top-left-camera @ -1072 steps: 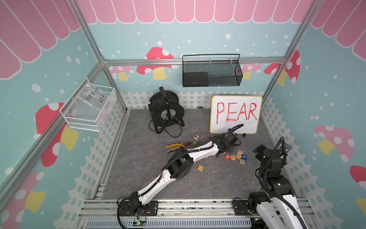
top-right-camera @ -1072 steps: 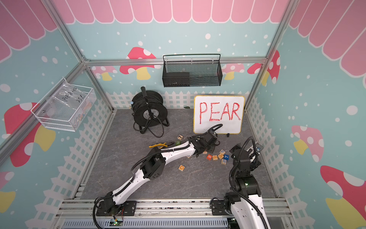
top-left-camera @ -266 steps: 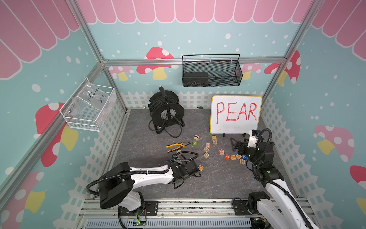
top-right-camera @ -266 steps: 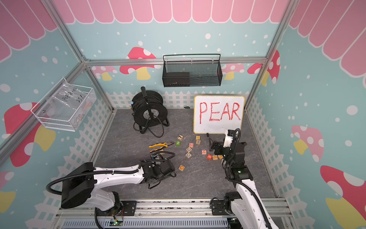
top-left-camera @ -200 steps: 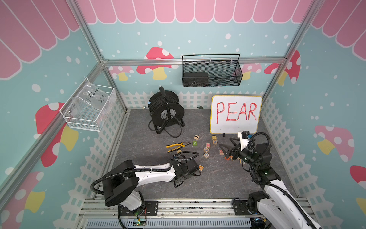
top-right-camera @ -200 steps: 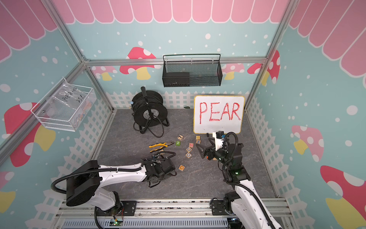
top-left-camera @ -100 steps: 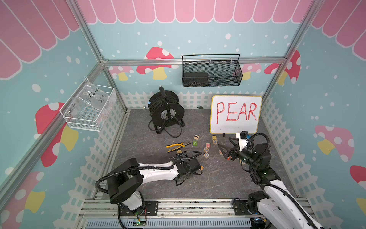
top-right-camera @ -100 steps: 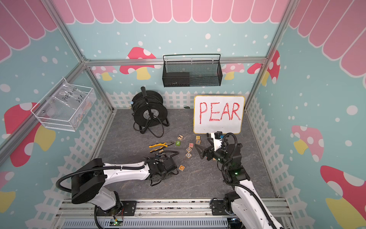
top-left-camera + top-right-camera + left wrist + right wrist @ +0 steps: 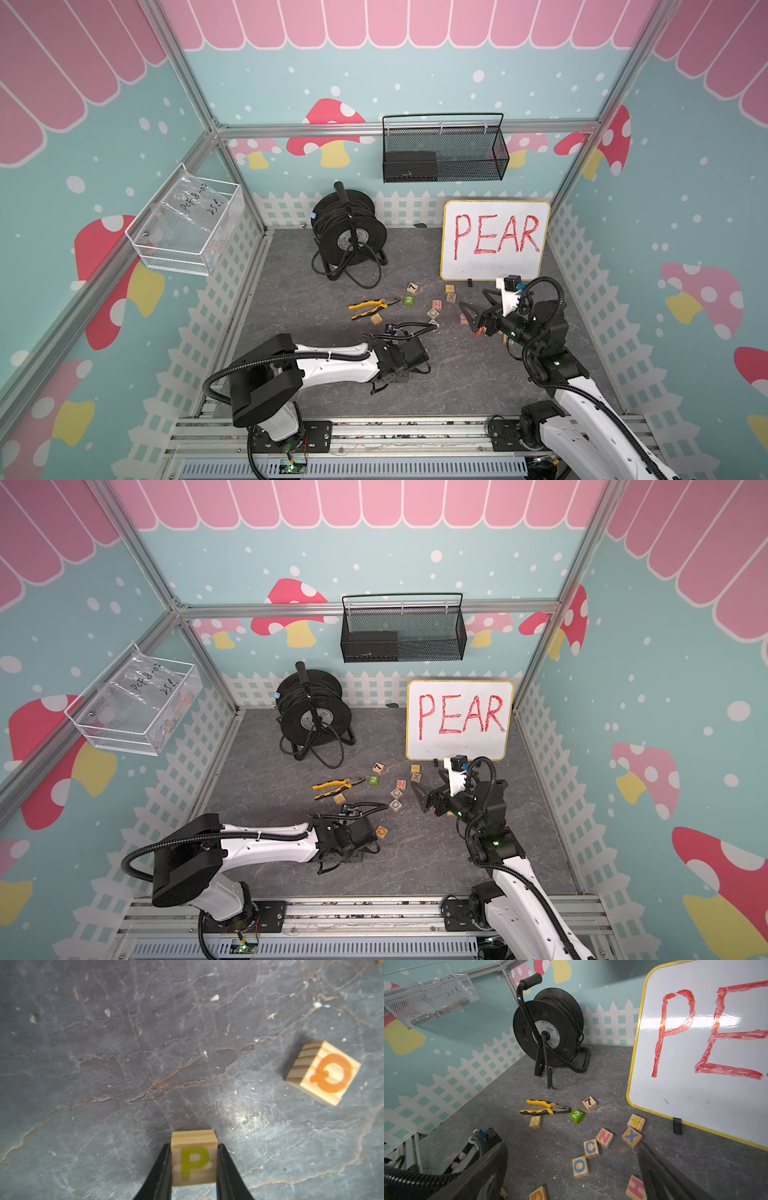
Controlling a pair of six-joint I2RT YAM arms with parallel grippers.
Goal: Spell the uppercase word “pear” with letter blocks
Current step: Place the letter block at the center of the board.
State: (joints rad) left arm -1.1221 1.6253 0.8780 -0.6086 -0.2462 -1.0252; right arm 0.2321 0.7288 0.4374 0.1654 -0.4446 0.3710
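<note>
L end effector [image 9: 194,1148]: clamped on P block [image 9: 193,1165], near-centre worktop [image 9: 457,374].
R end effector [image 9: 473,299]: jaws apart, near H block [image 9: 635,1188].
Q block [image 9: 324,1072]: right of P block, apart.

The left gripper [image 9: 194,1148], some five seconds ago stretched far out to the blocks in front of the whiteboard [image 9: 494,257], now lies low near the front of the floor [image 9: 457,386], its jaws pressed against both sides of the P block [image 9: 193,1165] (its elbow [image 9: 266,374] sits further right than a second ago). The right gripper [image 9: 473,300], then folded back on its own side, now reaches out over the loose blocks [image 9: 436,304] with its jaws spread wide.
</note>
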